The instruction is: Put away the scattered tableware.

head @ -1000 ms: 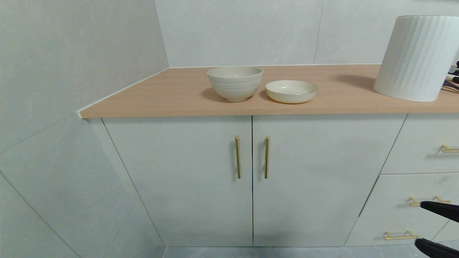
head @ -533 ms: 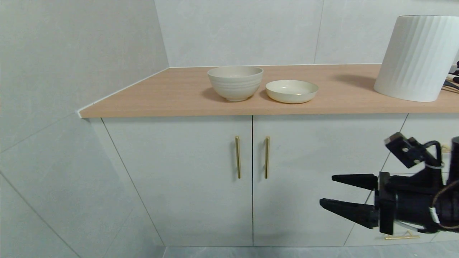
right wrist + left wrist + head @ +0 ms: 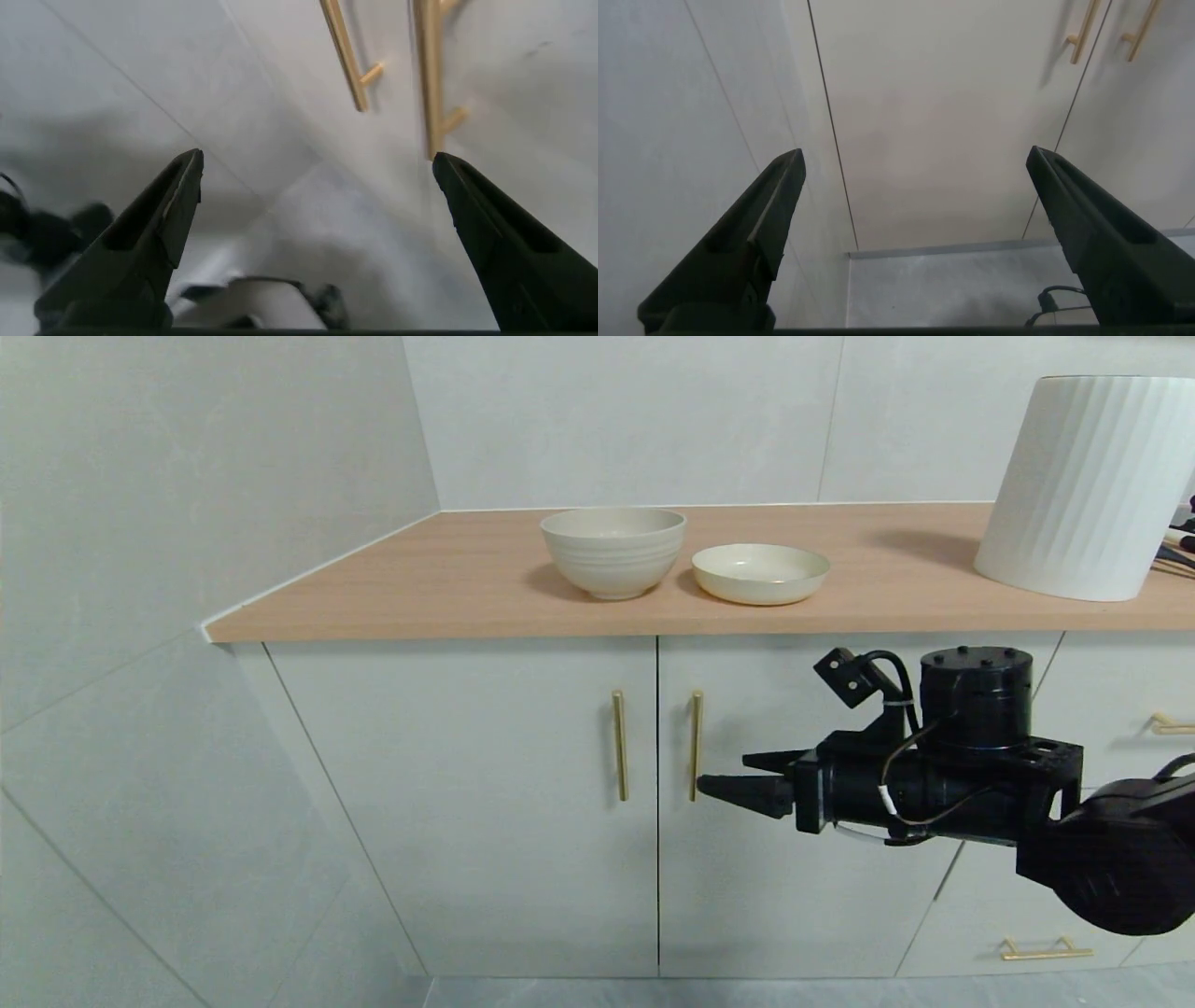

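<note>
- The deep cream bowl with a ribbed wall [image 3: 612,551] stands upright on the light wooden countertop [image 3: 420,588], near its front edge. The shallow cream dish [image 3: 760,573] sits just beside it on the right, and the two appear not quite to touch.
- Both pieces look rigid, smooth and fairly light. Whether they are glazed ceramic or hard plastic is hard to judge from here, so they are best treated as breakable and slippery.
- The bowl's wall is too wide and curved to span, so the likely hold is a pinch on the rim, one finger inside and one outside.
- The dish is low with a thin flared lip. It calls for a pinch on that lip, and it may tilt once lifted.
- The right gripper [image 3: 726,775] is level with the cabinet front, below the countertop. Its fingers are parted and hold nothing, and its tips are just beside the brass bar handle of the right-hand door [image 3: 695,745].
- That handle is a stiff, slim vertical bar, easy to hook or clamp at mid-length.
- The left gripper [image 3: 914,154] is spread wide and empty, low down and facing the pale cabinet front.
- A tall white fluted cylinder [image 3: 1088,485] stands well apart on the right of the countertop.
</note>
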`<state>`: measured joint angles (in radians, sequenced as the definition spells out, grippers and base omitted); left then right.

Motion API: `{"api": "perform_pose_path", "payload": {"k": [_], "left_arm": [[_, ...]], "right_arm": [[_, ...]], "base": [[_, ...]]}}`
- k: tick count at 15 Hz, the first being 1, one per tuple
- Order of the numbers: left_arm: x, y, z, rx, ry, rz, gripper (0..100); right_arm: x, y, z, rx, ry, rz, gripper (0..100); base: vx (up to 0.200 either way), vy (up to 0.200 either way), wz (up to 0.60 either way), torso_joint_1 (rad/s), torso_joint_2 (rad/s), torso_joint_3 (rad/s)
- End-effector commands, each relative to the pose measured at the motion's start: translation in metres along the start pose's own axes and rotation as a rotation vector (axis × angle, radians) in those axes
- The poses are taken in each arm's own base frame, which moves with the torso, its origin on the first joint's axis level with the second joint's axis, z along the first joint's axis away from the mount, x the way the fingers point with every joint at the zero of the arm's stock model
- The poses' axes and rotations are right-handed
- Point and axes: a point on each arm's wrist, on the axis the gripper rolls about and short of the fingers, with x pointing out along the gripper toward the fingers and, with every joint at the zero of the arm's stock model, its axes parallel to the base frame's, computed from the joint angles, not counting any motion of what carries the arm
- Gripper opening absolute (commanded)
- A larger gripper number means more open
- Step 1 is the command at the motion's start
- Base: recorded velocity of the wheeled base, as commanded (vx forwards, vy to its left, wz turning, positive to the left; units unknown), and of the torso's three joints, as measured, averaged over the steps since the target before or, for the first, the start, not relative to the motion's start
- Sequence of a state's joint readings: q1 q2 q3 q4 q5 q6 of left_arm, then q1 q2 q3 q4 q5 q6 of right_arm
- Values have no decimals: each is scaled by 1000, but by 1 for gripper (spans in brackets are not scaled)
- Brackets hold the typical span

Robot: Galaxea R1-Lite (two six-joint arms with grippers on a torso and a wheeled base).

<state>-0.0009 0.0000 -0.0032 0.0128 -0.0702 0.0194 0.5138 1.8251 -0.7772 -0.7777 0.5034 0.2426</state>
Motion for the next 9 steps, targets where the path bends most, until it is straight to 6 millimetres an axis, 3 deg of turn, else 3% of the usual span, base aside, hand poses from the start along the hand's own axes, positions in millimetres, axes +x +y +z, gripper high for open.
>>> {"api": "perform_pose_path", "payload": {"k": [1, 9], "left_arm": [[0, 0, 0, 1, 0, 1, 100], [0, 0, 0, 1, 0, 1, 100]], "right_arm": [[16, -3, -9, 11, 18, 17, 100], [43, -22, -19, 48, -58, 34, 100]], "base": [[0, 0, 0, 0, 0, 0], [0, 0, 0, 0, 0, 0]]}}
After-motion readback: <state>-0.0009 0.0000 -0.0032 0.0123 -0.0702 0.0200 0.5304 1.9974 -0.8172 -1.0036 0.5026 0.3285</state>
